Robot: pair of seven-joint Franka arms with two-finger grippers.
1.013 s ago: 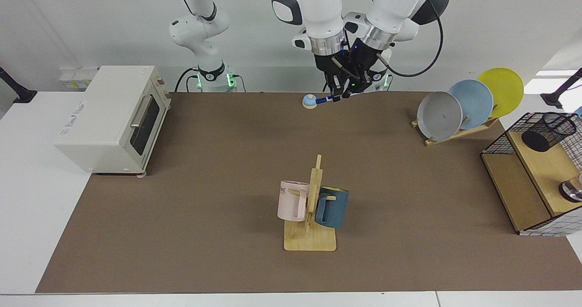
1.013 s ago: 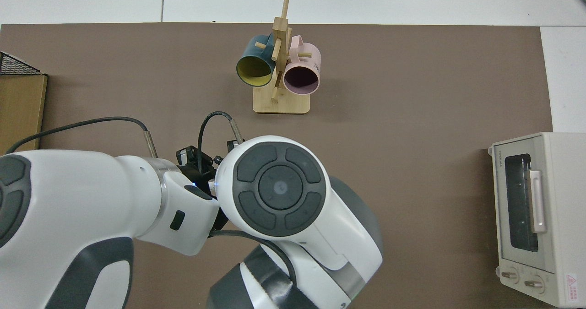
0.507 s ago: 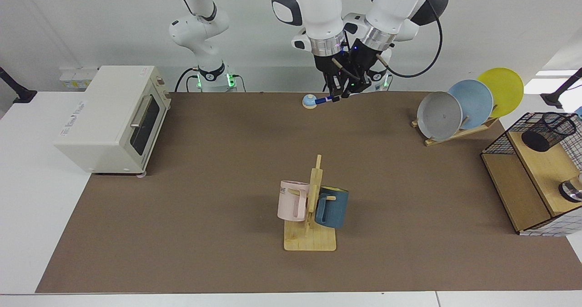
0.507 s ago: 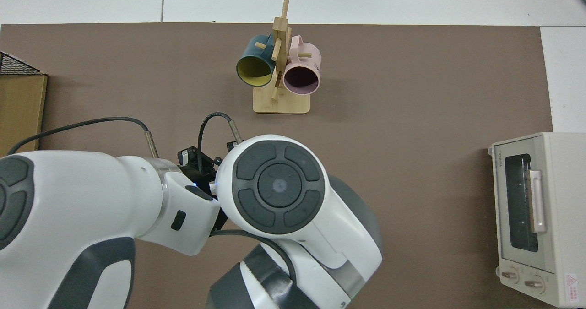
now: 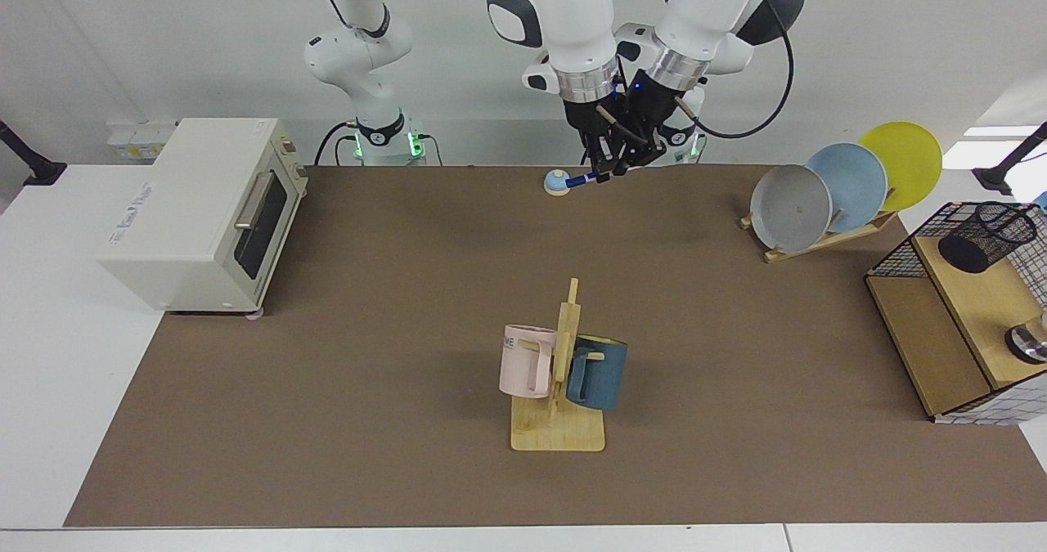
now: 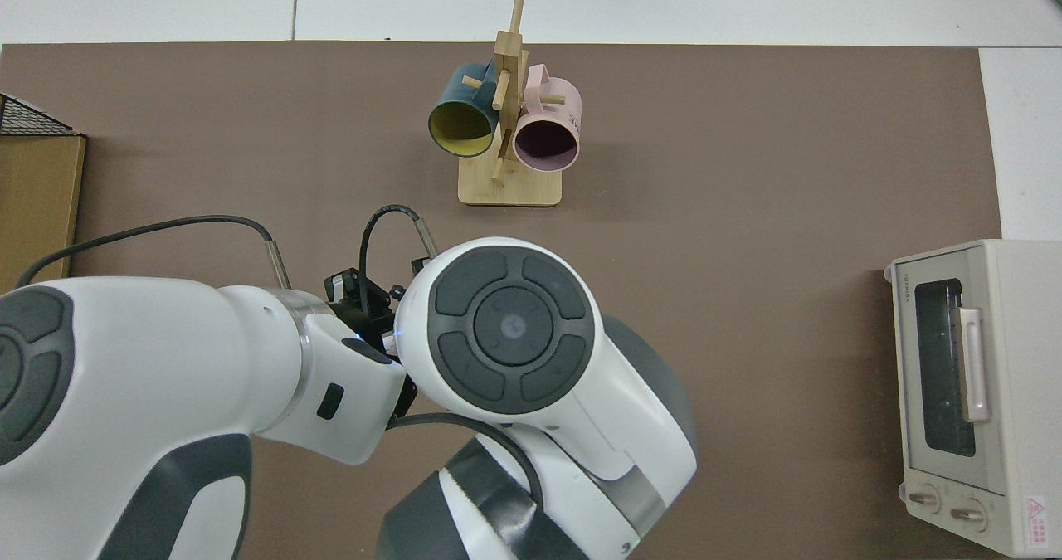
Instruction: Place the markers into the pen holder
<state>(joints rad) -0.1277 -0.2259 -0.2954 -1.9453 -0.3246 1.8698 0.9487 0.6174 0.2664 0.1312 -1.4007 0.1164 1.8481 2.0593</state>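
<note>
The marker (image 5: 584, 180), white with blue ends, hangs nearly level just above the mat's far edge. My right gripper (image 5: 603, 169) comes down from above and is shut on its right end. My left gripper (image 5: 628, 162) slants in from the right and crowds against the right one, its fingers masked by it. The pen holder (image 5: 984, 237), a black mesh cup, stands on the wooden shelf top at the far right. In the top view both wrists cover the marker and the grippers, and the pen holder is out of view.
A small round blue-topped object (image 5: 557, 181) sits just left of the marker. A mug tree (image 5: 560, 388) with a pink and a blue mug stands mid-table, a toaster oven (image 5: 204, 208) at left, a plate rack (image 5: 842, 188) and a wire-framed shelf (image 5: 941, 323) at right.
Both wrists have stayed almost still. The marker stays in almost the same spot between the grippers.
</note>
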